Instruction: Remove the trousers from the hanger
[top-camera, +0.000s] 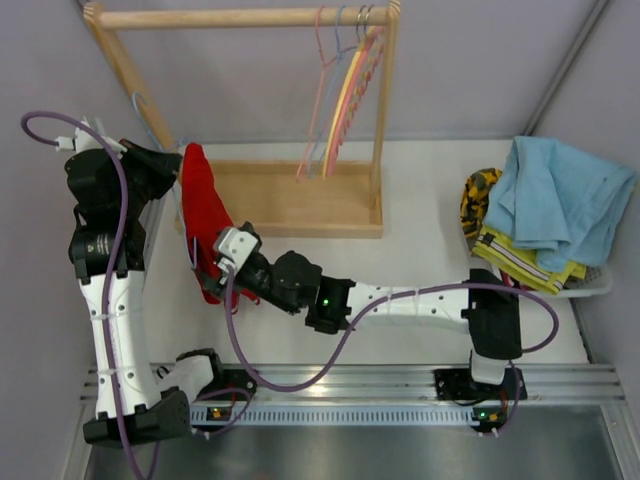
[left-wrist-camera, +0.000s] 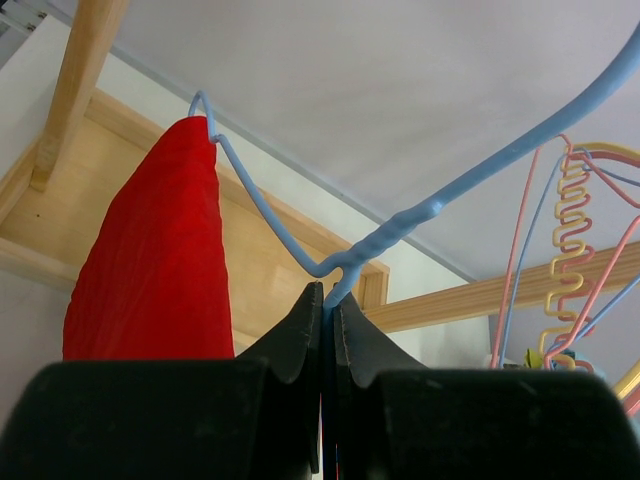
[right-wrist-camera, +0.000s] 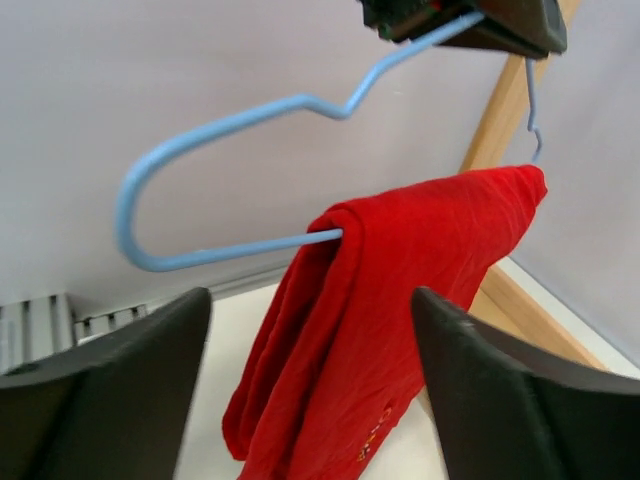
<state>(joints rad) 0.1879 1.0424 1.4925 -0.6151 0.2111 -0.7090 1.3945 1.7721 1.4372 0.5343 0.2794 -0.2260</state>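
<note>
Since the red trousers (right-wrist-camera: 390, 300) hang folded over the lower bar of the blue hanger (right-wrist-camera: 230, 125), above the left side of the tabletop (top-camera: 420, 250) and just in front of the wooden rack (top-camera: 290, 200), the step in hand looks to be drawing them off that bar. The left claw (left-wrist-camera: 325, 300) is pressed together on the hanger's twisted neck and holds it up. The right claw (right-wrist-camera: 310, 320) is spread, its fingers (right-wrist-camera: 110, 370) framing the hanging cloth without pinching it. A good pull, I judge, would close low down on one hanging half only, then draw away and downward while the left claw holds the hanger firm. Catching both halves would merely drag the hanger. The light blue trousers (top-camera: 560, 195) and yellow-green trousers (top-camera: 520, 260) lie piled at the right, well apart.
</note>
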